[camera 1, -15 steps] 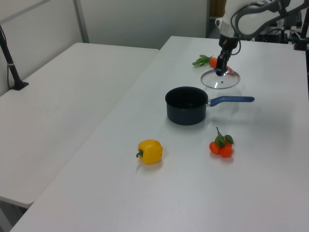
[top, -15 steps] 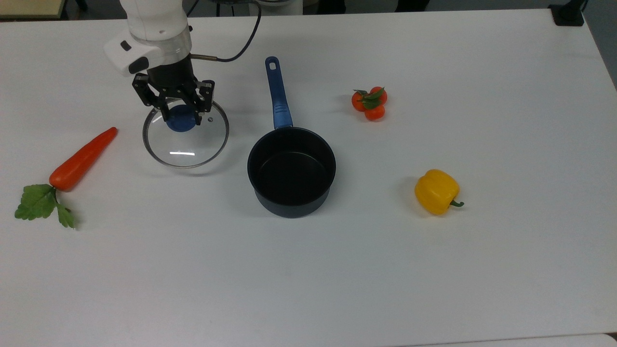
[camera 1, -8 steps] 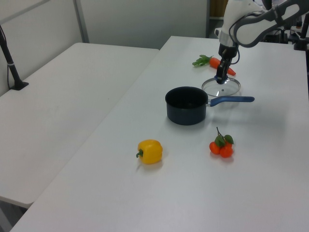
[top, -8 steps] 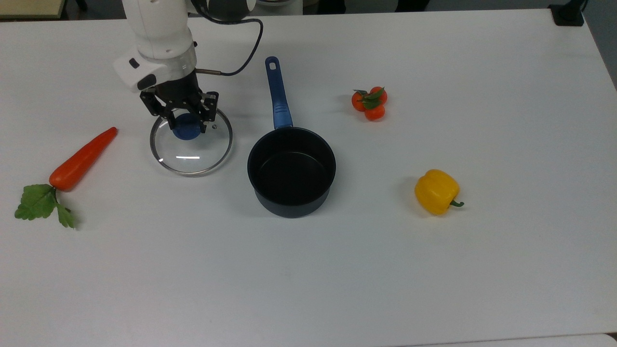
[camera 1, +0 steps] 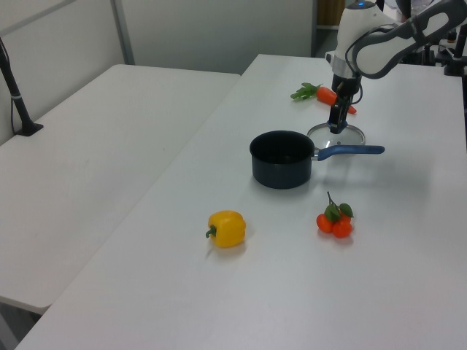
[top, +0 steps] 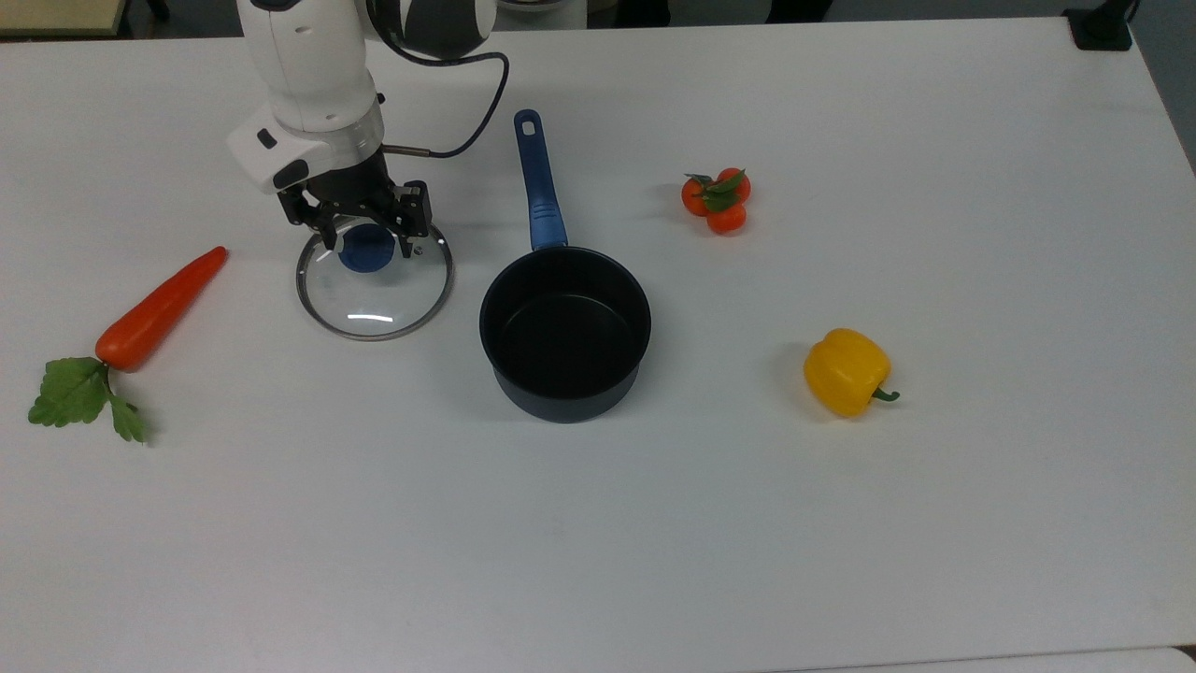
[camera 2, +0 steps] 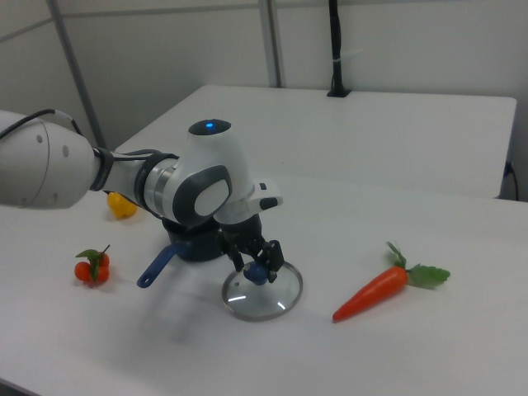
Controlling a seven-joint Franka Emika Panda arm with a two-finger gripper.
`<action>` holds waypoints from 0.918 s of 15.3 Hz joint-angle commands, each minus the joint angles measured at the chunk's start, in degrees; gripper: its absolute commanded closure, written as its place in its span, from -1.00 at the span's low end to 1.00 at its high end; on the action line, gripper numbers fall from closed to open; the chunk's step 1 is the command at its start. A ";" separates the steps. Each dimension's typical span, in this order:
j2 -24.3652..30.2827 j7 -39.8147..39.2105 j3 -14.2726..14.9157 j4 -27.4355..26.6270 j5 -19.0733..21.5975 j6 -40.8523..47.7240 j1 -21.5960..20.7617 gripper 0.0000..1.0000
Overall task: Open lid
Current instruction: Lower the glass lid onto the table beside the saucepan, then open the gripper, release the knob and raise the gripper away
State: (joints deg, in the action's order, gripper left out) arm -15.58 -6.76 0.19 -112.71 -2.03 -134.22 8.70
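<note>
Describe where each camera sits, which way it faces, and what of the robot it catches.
Top view: overhead, looking down on the table; wrist and gripper over the lid.
Left view: beyond the yellow pepper, looking past the saucepan to the arm.
Right view: low at the carrot end, facing the arm.
All three share lid, saucepan and gripper.

The round clear glass lid is glossy, catching a bright glint, with a thin shiny metal rim and a matt blue plastic-looking knob. Beside the lid, the dark blue saucepan looks smooth and dull inside, with a slightly glossy blue handle. The white surface under them is smooth and matt.
</note>
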 commanded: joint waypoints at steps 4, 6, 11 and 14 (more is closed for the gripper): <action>4.41 -0.19 -0.53 6.77 0.10 13.25 -0.97 -1.00; 4.94 0.52 -0.54 10.91 0.01 18.53 -2.71 -1.00; 9.33 5.43 -0.63 15.94 -4.02 29.17 -8.95 -1.00; 14.16 9.48 -0.62 15.94 -4.29 35.32 -12.65 -1.00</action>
State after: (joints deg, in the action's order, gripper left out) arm -6.63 -1.46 -0.79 -96.13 -4.96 -104.70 -0.37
